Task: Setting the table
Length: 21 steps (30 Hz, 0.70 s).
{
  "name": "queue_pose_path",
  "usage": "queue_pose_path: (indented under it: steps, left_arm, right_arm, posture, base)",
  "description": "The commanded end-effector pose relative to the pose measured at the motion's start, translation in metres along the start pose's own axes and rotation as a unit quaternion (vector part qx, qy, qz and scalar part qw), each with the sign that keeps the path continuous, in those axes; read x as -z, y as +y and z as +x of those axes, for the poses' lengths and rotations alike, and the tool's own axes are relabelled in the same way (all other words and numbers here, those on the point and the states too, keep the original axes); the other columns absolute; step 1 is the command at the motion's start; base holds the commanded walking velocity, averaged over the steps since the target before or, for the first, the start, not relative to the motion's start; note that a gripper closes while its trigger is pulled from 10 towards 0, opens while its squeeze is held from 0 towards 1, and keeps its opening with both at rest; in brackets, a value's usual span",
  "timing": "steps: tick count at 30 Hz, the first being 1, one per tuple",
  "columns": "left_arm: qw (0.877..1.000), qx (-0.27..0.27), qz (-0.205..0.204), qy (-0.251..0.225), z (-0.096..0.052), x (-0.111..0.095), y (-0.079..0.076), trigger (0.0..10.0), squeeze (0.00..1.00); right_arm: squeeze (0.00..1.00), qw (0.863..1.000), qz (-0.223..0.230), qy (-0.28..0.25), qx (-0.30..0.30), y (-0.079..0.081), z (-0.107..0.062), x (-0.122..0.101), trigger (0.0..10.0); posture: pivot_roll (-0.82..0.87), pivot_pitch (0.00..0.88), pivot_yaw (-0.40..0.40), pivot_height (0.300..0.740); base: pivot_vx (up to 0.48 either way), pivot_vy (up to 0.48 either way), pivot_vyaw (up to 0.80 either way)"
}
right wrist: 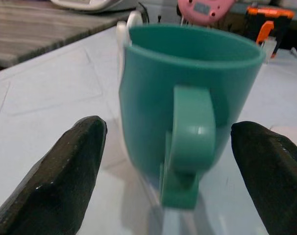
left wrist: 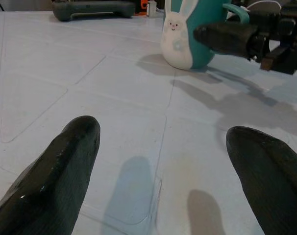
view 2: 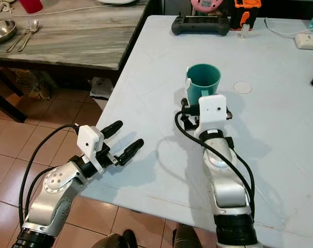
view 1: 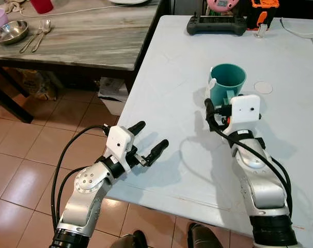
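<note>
A teal mug (view 1: pixel 228 81) stands upright in the middle of the pale blue table (view 1: pixel 167 93); a white bunny figure (left wrist: pixel 180 34) is on its side. My right gripper (view 1: pixel 221 103) is open just in front of the mug. In the right wrist view its fingers (right wrist: pixel 65 166) stand on either side of the mug's handle (right wrist: pixel 190 142) without touching it. My left gripper (view 1: pixel 152 135) is open and holds nothing, low over the table's front left edge and pointing toward the mug.
A black controller (view 1: pixel 216 24), an orange tool (view 1: pixel 264 8) and a pink device (view 1: pixel 223 5) lie at the table's far end. A white disc (view 1: pixel 263 87) sits right of the mug. The wooden table (view 1: pixel 89 41) at left holds a steel bowl (view 1: pixel 11 31) and cutlery (view 1: pixel 37 33).
</note>
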<state>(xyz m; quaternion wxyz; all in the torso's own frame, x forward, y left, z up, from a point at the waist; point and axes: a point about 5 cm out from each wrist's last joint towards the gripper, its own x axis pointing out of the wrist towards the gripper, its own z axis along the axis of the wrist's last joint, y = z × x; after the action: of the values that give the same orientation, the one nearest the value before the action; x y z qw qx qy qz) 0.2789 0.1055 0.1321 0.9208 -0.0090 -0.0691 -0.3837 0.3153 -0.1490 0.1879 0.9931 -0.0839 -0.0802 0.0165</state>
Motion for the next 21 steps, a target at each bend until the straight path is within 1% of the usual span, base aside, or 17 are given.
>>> queue_pose_path:
  steps: [1,2,3,4,5,8,13,15,21]
  left_arm:
    - [1.0,0.006,0.003,0.002,-0.0035,-0.0015,-0.001,10.0,0.0]
    - [1.0,0.006,0.002,0.002,-0.0037,-0.0013,-0.0009,10.0,0.0]
    - [1.0,0.004,0.002,0.002,-0.0038,-0.0015,-0.0011,10.0,0.0]
    - [1.0,0.004,0.002,0.002,-0.0038,-0.0015,-0.0011,10.0,0.0]
    - [1.0,0.003,0.001,0.002,-0.0041,-0.0018,-0.0015,10.0,0.0]
    - [1.0,0.004,-0.003,-0.001,-0.0042,-0.002,-0.0024,10.0,0.0]
    - [1.0,0.015,-0.007,-0.023,-0.0019,-0.0061,-0.0057,10.0,0.0]
    - [0.999,0.013,-0.016,-0.03,-0.0004,-0.0081,-0.0071,10.0,0.0]
    - [0.999,0.013,-0.018,-0.03,0.0015,-0.009,-0.0081,10.0,0.0]
  right_arm:
    - [0.0,1.0,0.002,0.0,0.002,0.001,0.0004,0.0011,9.8]
    - [0.0,1.0,0.002,-0.001,0.001,0.0011,0.0006,0.0008,7.7]
    - [0.0,1.0,0.0,-0.004,0.001,0.0009,0.0008,0.0004,2.3]
    - [0.0,1.0,0.0,-0.004,0.001,0.0009,0.0008,0.0004,2.3]
    - [0.0,1.0,-0.002,-0.007,0.002,0.0007,0.0008,-0.0001,0.0]
    - [0.0,1.0,-0.003,-0.007,0.001,0.0017,0.0008,0.0003,0.0]
    - [0.0,1.0,-0.005,-0.009,0.002,0.0015,0.0008,-0.0004,0.0]
    - [0.0,1.0,-0.008,-0.012,0.005,0.0003,0.0001,-0.0012,0.0]
    - [0.0,1.0,-0.012,-0.015,0.01,-0.0016,0.0003,-0.0024,0.0]
  posture:
    - [-0.3,0.25,0.117,0.74]
    - [-0.3,0.25,0.117,0.74]
    - [-0.3,0.256,0.119,0.74]
    - [-0.3,0.256,0.119,0.74]
    - [-0.3,0.256,0.119,0.74]
    - [-0.3,0.256,0.119,0.74]
    - [-0.3,0.257,0.119,0.74]
    - [-0.3,0.257,0.12,0.74]
    - [-0.3,0.256,0.122,0.74]
  base:
    - [0.0,0.0,0.0]
    - [0.0,0.0,0.0]
    - [0.0,0.0,0.0]
    - [0.0,0.0,0.0]
    - [0.0,0.0,0.0]
    - [0.0,0.0,0.0]
    - [0.0,0.0,0.0]
    - [0.0,0.0,0.0]
    - [0.0,0.0,0.0]
